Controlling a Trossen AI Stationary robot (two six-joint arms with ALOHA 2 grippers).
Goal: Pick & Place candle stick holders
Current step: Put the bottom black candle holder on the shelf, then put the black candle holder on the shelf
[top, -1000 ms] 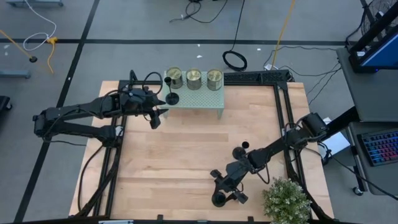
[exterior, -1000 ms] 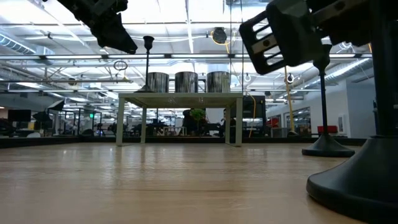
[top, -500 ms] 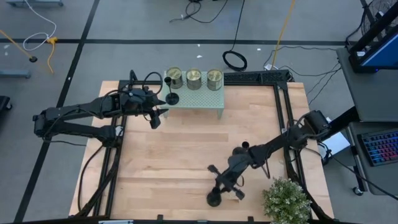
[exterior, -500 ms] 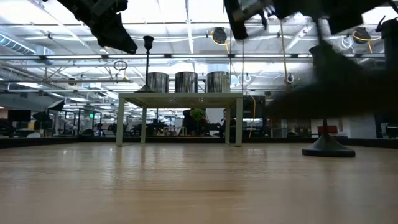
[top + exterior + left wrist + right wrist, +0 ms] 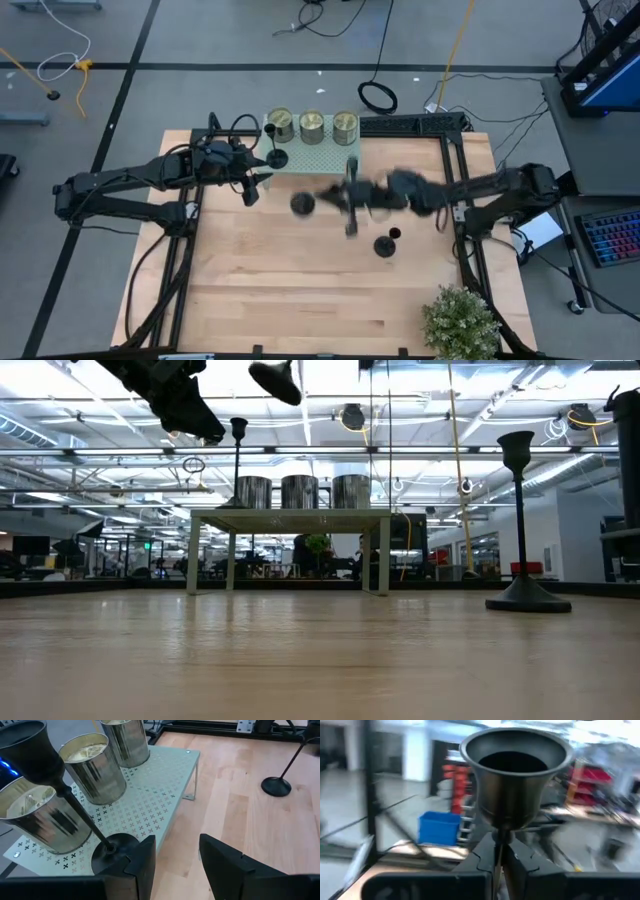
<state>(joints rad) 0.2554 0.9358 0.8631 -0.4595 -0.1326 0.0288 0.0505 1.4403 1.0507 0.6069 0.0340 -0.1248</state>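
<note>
Three black candle stick holders show. One stands on its disc base (image 5: 111, 854) at the left end of the small pale-green shelf (image 5: 325, 160), in front of three metal tins (image 5: 312, 125). My left gripper (image 5: 253, 188) hangs open just left of and nearer than it, touching nothing. A second holder (image 5: 385, 244) stands on the wooden table right of centre. The third holder (image 5: 303, 204) is in the air over mid-table, and my right gripper (image 5: 342, 197), reaching in from the right, is shut on it. My right gripper pinches the holder's thin stem (image 5: 499, 839) just below the cup (image 5: 515, 770) between its two fingers. It comes roughly level from the table's right. The holder is lifted clear and steeply tilted, its disc base (image 5: 275, 380) pointing toward the table's left.
A potted plant (image 5: 460, 320) sits at the near right corner. Black frame rails (image 5: 455, 190) run along the table's sides. The shelf stands on thin legs (image 5: 190, 555) at the far edge, and bare wood stretches between it and the near edge.
My right gripper has taken hold of the holder that stood near the table's near edge and lifted it clear. It has swung it fast toward the far edge and left, up to mid-table height near the shelf. The holder has tipped from upright to steeply tilted.
</note>
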